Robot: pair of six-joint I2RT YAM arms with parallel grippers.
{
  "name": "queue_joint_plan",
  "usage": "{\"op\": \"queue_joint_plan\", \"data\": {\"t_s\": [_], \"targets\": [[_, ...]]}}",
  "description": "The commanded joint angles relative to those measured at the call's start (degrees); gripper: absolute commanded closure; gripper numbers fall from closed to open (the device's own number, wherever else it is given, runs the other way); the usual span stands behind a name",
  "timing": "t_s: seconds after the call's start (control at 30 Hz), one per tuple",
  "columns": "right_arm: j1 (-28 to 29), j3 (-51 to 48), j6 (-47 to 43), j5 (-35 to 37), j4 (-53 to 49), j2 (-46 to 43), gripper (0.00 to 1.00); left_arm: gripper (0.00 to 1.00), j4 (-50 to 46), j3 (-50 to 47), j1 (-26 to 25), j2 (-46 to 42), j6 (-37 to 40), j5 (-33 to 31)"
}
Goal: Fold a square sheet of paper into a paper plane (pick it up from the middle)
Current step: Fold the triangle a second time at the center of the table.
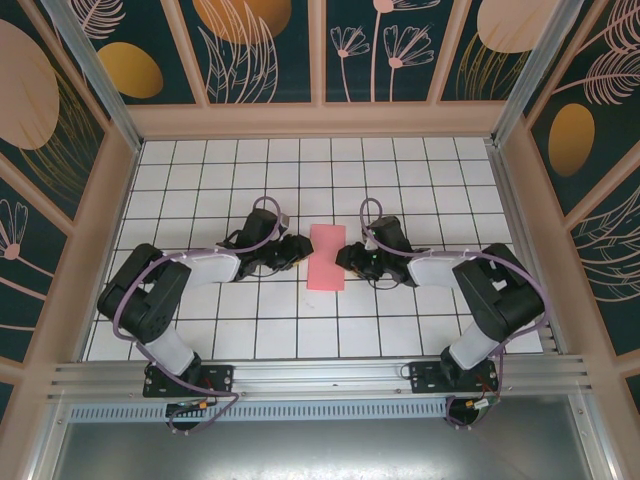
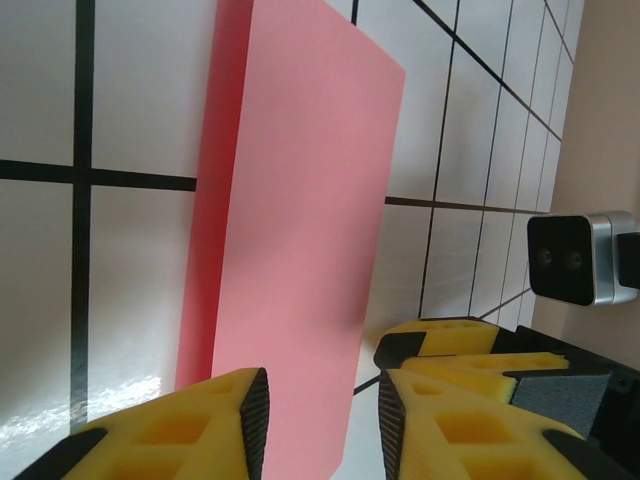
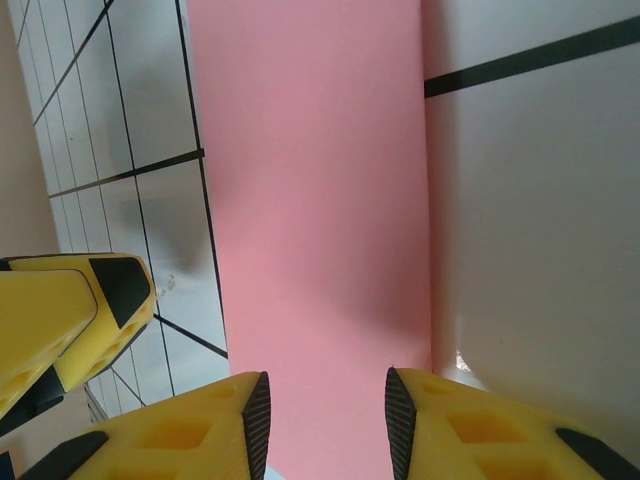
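The paper (image 1: pixel 327 257) lies flat in the middle of the table (image 1: pixel 200 170), a pink rectangle with its long sides running from 12 o'clock to 6 o'clock in the top view. In the left wrist view a darker strip along 1 long edge suggests 2 layers, so it is probably folded in half already.

The left claw (image 1: pixel 298 248) sits low at the paper's 9 o'clock edge and the right claw (image 1: pixel 350 262) at its 3 o'clock edge, the 2 facing each other across it. In the wrist views the left claw (image 2: pixel 320 410) and the right claw (image 3: pixel 327 410) each have their yellow fingers spread, with pink paper showing in the gap; neither pinches anything.

The sheet looks very light, thin and limp. It will likely slide on the smooth tiles when pushed, and it will crumple or tear if squeezed hard. A flat sheet gives no edge to bite, so the safest hold is probably a gentle pinch at a long edge near its middle, with the other claw pressing down to stop any sliding.
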Motion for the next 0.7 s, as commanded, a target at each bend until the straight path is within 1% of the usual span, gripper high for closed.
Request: {"op": "queue_joint_plan", "data": {"t_s": [0.0, 0.17, 0.2, 0.27, 0.47, 0.53, 0.67], "targets": [[-0.08, 1.41, 0.20, 0.09, 0.35, 1.33, 0.62, 0.59, 1.02, 1.11, 0.29, 1.52, -0.03, 1.18], [-0.01, -0.14, 0.82, -0.01, 1.76, 2.76, 0.62, 0.58, 1.33, 1.98, 0.33, 2.29, 0.30, 2.17], [-0.02, -0.38, 0.84, 0.52, 1.54, 2.77, 0.62, 0.57, 1.20, 2.21, 0.28, 4.06, 0.48, 2.24], [-0.02, -0.93, 1.03, 0.79, 1.76, 2.57, 0.62, 0.55, 1.11, 2.61, 0.28, 4.76, 0.66, 2.74], [-0.02, -0.98, 0.84, 0.69, 1.70, 2.67, 0.62, 0.54, 1.79, 3.40, 0.25, 6.38, 1.06, 4.12], [-0.06, -0.88, 0.86, 0.63, 1.57, 2.71, 0.62, 0.55, 2.22, 3.55, 0.24, 6.77, 1.00, 4.74], [-0.06, -0.95, 0.87, 0.61, 1.67, 2.94, 0.62, 0.59, 3.47, 4.36, 0.24, 8.18, 1.11, 6.90]]}}
